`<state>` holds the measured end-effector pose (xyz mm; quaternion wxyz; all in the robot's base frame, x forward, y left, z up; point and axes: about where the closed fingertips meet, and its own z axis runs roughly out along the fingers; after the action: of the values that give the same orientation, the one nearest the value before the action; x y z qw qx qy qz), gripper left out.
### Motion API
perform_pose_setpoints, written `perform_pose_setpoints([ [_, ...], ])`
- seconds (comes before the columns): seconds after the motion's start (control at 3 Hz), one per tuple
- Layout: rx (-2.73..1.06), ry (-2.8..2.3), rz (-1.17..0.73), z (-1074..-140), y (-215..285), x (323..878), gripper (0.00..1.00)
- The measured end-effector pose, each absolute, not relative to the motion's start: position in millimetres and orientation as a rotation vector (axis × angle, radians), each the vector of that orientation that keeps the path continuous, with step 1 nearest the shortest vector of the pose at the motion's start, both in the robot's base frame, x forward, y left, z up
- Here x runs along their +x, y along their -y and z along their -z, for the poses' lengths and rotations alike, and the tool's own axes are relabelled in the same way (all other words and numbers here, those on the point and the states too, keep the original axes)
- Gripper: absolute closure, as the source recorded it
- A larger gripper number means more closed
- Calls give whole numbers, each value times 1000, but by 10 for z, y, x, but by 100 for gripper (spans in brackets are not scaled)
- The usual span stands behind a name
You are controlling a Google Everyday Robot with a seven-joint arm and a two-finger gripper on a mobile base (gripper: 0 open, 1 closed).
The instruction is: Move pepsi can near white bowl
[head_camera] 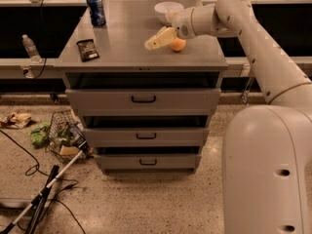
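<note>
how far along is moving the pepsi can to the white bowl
Done: nothing yet. The pepsi can stands at the back left corner of the cabinet top, apart from the white bowl at the back right. In hand: the gripper hovers mid-top beside the orange, away from the can. Left: reach the can, grasp it, carry it across and set it by the bowl.

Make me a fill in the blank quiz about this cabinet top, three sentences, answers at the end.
1. The tool hangs over the cabinet top, right beside a round fruit, an ___.
2. The soda can stands ___, not lying down.
3. Below that top are ___ drawers.
Answers: orange, upright, three.
</note>
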<state>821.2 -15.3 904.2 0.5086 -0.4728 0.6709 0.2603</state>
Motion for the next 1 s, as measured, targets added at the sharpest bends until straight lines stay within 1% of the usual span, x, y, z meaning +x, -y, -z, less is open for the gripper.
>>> perform_pose_setpoints([
  [0.67,-906,-1590,-643,-8856,-557,8852,0],
  [1.0,-855,-1573,-552,-8712,-1013,9271,0],
])
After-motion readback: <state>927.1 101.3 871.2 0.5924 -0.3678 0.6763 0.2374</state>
